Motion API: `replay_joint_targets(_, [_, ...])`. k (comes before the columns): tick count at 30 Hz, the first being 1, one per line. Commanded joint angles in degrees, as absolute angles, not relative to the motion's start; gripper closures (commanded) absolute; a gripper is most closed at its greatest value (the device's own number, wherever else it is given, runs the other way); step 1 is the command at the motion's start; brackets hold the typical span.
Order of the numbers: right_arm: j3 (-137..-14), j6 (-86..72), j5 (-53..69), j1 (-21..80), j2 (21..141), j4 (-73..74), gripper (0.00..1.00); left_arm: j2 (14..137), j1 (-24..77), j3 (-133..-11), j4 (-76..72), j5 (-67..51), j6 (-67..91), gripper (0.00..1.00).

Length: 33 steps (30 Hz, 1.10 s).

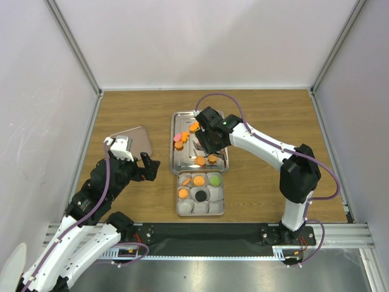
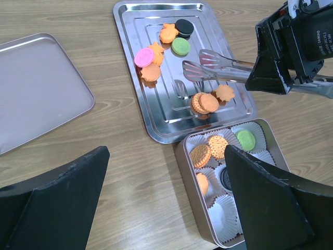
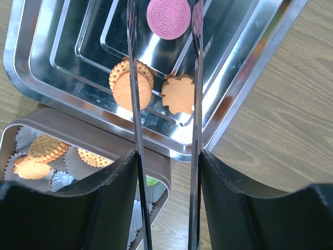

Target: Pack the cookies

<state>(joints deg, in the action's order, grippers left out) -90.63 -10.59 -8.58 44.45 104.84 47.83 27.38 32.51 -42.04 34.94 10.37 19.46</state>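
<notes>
From above, the wooden surface (image 1: 267, 115) is closed in by pale walls (image 1: 200, 42) on three sides, with bare wood to the right and behind. A silver tray (image 1: 182, 159) lies in the middle, and a box (image 1: 178, 210) sits just beside its near edge. Loose cookies (image 1: 180, 139) lie on the tray, and more sit in the box. The right hand (image 1: 209, 141) hangs over the tray and covers part of it. The left hand (image 1: 151, 167) hovers left of the box, near a flat lid (image 1: 137, 141) that the arm partly hides.

In the left wrist view, the left hand's dark fingers (image 2: 57, 208) stand wide apart with nothing between them, and one blocks the box's right side. The right hand is clamped on metal tongs (image 2: 218, 70), whose tips are slightly apart above the tray. Several paper cups (image 2: 223, 208) are unfilled.

In the right wrist view, the tong arms run between the fingers. A pink cookie (image 3: 169, 15) is cut off at the top edge, and the box is mostly hidden.
</notes>
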Motion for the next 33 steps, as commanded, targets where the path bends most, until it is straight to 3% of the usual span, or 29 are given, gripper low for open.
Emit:
replay_joint_targets(1, [-91.6, -10.0, -9.7, 44.2, 105.2, 46.3, 0.45, 27.8, 33.0, -42.1, 33.9, 10.9, 19.9, 0.0])
replay_joint_targets(17, [-92.0, -9.7, -9.8, 44.3, 106.6, 46.8, 0.46, 27.7, 33.0, -42.1, 33.8, 10.9, 19.9, 0.0])
replay_joint_targets(27, [-93.6, -9.4, -11.1, 45.2, 106.4, 48.6, 0.63, 27.6, 33.0, -42.1, 33.9, 10.9, 19.9, 0.0])
replay_joint_targets(33, [-94.3, -10.0, -11.6, 45.2, 102.8, 49.2, 0.65, 27.6, 33.0, -42.1, 33.8, 10.8, 19.9, 0.0])
